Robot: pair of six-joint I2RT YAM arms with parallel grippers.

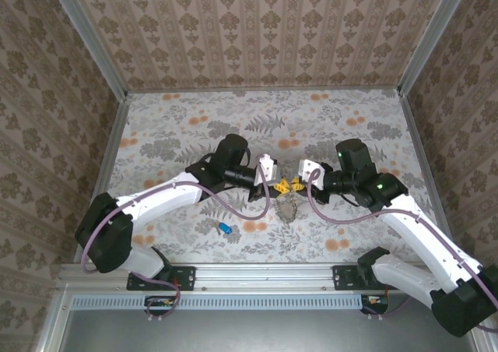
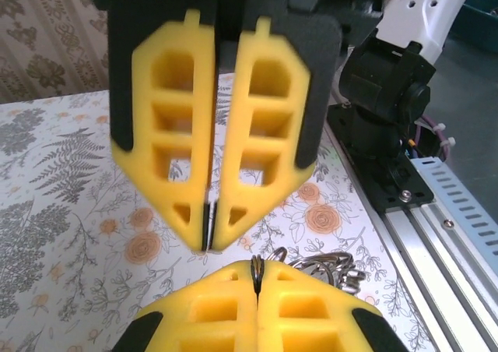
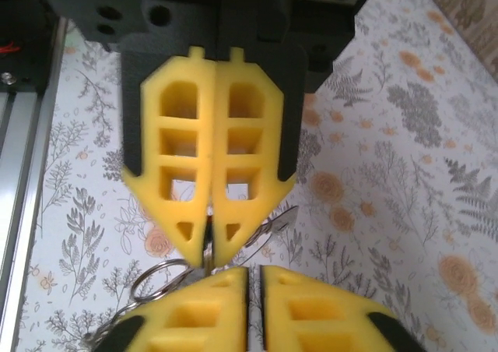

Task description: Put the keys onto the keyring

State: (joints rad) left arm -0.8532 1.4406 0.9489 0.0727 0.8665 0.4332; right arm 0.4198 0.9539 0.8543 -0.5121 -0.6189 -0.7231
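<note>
Nearest the arm bases, the blue-headed key (image 1: 226, 228) is seen lying loose on the flowered table (image 1: 163, 134), well apart from the grippers and to their left. Just beyond it, above the middle of the table, the keyring (image 1: 289, 209) is held up in the air, with bright wire loops hanging from the left gripper's fingertips. There the two grippers are set tip to tip. The left gripper (image 2: 257, 278) is clenched, and a thin turn of the keyring's wire is pinched between its yellow pads (image 2: 210, 313). The right gripper (image 3: 253, 278) is seen with its pads a crack apart. A dark sliver is seen at its tips, but whether it is gripped cannot be told. The yellow-orange key cannot be made out against the yellow pads. The keyring is judged to be light, thin and floppy, so it is likely to sag and twist unless it is held at two points close together, with a short span kept taut between them. The keys are judged small, stiff and smooth, and apt to slip or pivot. The head should be taken flat between the pads, so that the hole is left free for the wire.
</note>
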